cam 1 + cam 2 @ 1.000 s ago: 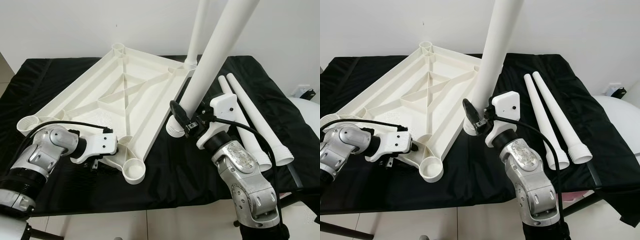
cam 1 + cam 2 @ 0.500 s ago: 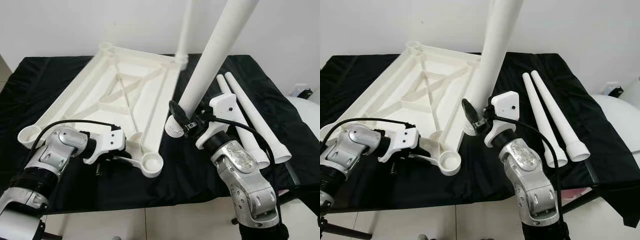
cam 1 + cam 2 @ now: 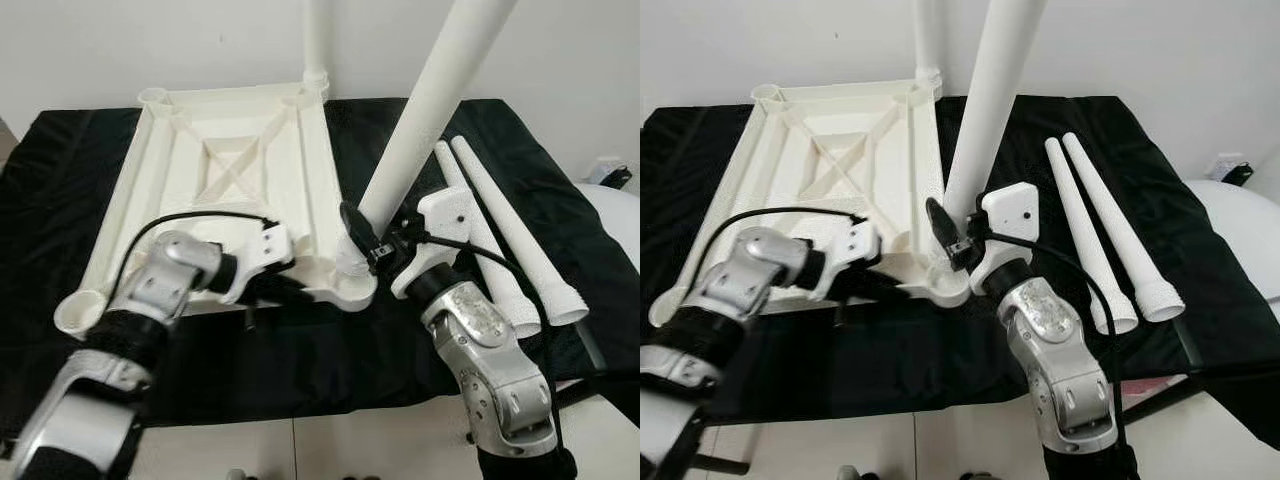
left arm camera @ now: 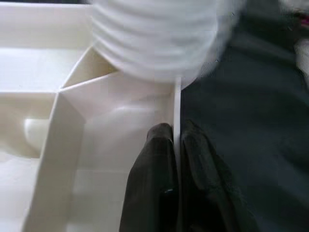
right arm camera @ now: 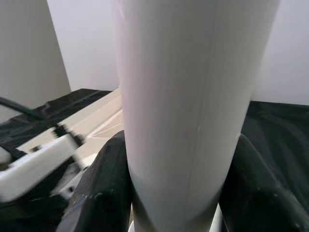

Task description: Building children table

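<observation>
**Left eye view: leg held over corner socket**

Inverted white table panel (image 3: 230,165) lies on the black-covered tabletop (image 3: 60,170). Left tool (image 4: 176,145) is closed, pinching a thin rib of the panel beside the near corner socket (image 3: 355,290). Right tool (image 3: 365,245) is clamped around a white leg (image 3: 420,120), held tilted, its threaded end at that socket. One leg (image 3: 316,40) stands in the far corner. Two spare legs (image 3: 500,240) lie side by side to the right.
</observation>
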Tool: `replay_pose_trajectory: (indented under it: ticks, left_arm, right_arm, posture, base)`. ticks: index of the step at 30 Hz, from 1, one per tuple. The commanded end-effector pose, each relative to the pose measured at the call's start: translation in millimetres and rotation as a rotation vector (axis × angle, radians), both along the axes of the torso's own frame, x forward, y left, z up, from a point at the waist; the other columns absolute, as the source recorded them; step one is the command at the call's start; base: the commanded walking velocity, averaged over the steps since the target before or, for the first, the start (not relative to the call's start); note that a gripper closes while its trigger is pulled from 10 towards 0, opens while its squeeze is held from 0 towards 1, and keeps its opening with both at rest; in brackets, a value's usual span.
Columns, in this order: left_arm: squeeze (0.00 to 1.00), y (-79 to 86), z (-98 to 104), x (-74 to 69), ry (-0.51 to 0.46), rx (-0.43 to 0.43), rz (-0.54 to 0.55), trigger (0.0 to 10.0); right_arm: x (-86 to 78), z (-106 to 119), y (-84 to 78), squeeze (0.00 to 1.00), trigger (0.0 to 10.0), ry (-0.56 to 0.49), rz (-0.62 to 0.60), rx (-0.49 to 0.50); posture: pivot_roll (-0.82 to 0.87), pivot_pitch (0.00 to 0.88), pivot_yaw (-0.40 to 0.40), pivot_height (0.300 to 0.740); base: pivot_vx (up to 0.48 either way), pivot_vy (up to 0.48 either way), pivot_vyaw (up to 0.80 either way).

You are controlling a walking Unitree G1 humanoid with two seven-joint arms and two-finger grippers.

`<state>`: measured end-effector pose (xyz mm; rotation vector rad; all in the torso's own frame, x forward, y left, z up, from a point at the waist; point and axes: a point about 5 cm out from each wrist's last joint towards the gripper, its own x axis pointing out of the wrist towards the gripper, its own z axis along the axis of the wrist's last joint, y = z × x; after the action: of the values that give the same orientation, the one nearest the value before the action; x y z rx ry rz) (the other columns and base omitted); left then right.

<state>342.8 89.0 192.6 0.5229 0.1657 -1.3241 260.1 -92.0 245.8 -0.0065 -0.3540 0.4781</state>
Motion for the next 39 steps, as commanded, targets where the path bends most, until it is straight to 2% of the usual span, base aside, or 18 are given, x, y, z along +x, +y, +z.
replay_pose_trajectory:
  ticks: [1,3,4,6,8,15,19,20,24,25,26,32,34,39]
  left_arm:
    - [0.00,-0.8,2.3,5.7,-0.019,-0.113,0.149,10.0]
    - [0.00,-13.7,-2.3,2.1,-0.043,-0.091,0.152,10.0]
    - [0.00,-13.7,-2.3,2.1,-0.043,-0.091,0.152,10.0]
    - [0.00,-28.8,-22.1,-6.0,-0.164,0.057,0.112,10.0]
    - [0.00,-31.1,-26.7,-7.8,-0.184,0.088,0.098,10.0]
    - [0.00,-43.6,-52.2,-10.8,-0.169,0.176,0.144,10.0]
    - [0.01,-47.2,-53.2,-9.8,-0.150,0.162,0.180,10.0]
    - [1.00,-47.3,-51.9,-9.7,-0.145,0.155,0.182,10.0]
    - [1.00,-47.2,-51.3,-9.5,-0.149,0.154,0.184,10.0]
    - [0.95,-46.5,-50.2,-8.7,-0.153,0.152,0.188,10.0]
    - [0.00,-45.5,-48.5,-7.6,-0.151,0.142,0.196,10.0]
    - [0.00,-43.8,-42.5,-7.6,-0.148,0.099,0.188,10.0]
    - [0.00,-40.0,-36.9,-9.8,-0.129,0.045,0.180,10.0]
    - [0.00,-33.7,-37.5,-11.4,-0.102,0.026,0.187,10.0]
  right_arm:
    - [-1.8,0.6,-1.4,0.00,10.0,-0.012,-0.015,-0.007]
    - [-0.7,-0.9,-3.5,0.00,10.0,-0.010,-0.031,-0.014]
    - [-0.7,-0.9,-3.5,0.00,10.0,-0.010,-0.031,-0.014]
    - [0.9,-4.6,-7.2,0.00,10.0,-0.002,-0.060,-0.025]
    - [1.1,-5.1,-7.5,0.00,10.0,0.000,-0.065,-0.025]
    - [0.5,-4.1,-10.7,0.00,10.0,-0.006,-0.098,-0.025]
    - [-2.0,-5.7,-13.4,0.00,10.0,-0.006,-0.122,-0.043]
    - [-3.0,-6.2,-14.1,0.00,10.0,-0.006,-0.129,-0.048]
    - [-3.9,-6.8,-15.1,0.00,10.0,-0.004,-0.136,-0.052]
    - [-5.2,-8.1,-16.8,0.00,10.0,0.001,-0.145,-0.057]
    - [-6.8,-9.9,-18.9,0.00,10.0,0.010,-0.158,-0.061]
    - [-9.9,-13.5,-23.5,0.00,10.0,0.027,-0.187,-0.070]
    - [-12.0,-15.2,-29.3,0.00,10.0,0.037,-0.214,-0.080]
    - [-12.7,-15.4,-32.6,0.00,10.0,0.039,-0.222,-0.084]
  posture:
    - [-0.03,0.139,0.022,0.740]
    - [-0.03,0.138,0.024,0.740]
    - [-0.03,0.138,0.024,0.740]
    - [-0.03,0.141,0.027,0.740]
    - [-0.03,0.141,0.028,0.740]
    - [-0.04,0.155,0.044,0.740]
    - [-0.04,0.164,0.053,0.740]
    - [-0.04,0.167,0.055,0.740]
    - [-0.04,0.168,0.056,0.740]
    - [-0.04,0.170,0.057,0.740]
    - [-0.04,0.171,0.058,0.740]
    - [-0.05,0.170,0.059,0.740]
    - [-0.05,0.167,0.057,0.740]
    - [-0.06,0.161,0.056,0.740]
  base:
    - [0.000,0.000,0.00]
    - [0.000,0.000,0.00]
    - [0.000,0.000,0.00]
    - [0.000,0.000,0.00]
    - [0.000,0.000,0.00]
    - [0.000,0.000,0.00]
    - [0.000,0.000,0.00]
    - [0.000,0.000,0.00]
    - [0.000,0.000,0.00]
    - [0.000,0.000,0.00]
    - [0.000,0.000,0.00]
    - [0.000,0.000,0.00]
    - [0.000,0.000,0.00]
    - [0.000,0.000,0.00]
